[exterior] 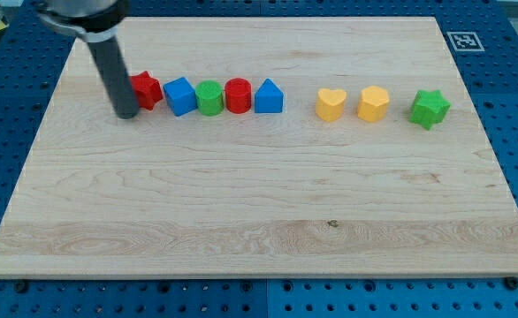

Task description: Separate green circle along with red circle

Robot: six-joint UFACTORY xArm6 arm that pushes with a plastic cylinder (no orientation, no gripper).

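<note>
The desk (259, 212) is smooth wood, so its small rigid blocks will likely slide lightly and may spin if pushed off-centre. The green circle (209, 97) and red circle (238, 94) touch in a row near the view's top, between a blue cube (180, 95) and a blue triangle (269, 96), leaving only their upper and lower faces to push. There is no gripper, so nothing is grasped; my tip (127, 113) rests just left of the red star (146, 90).
</note>
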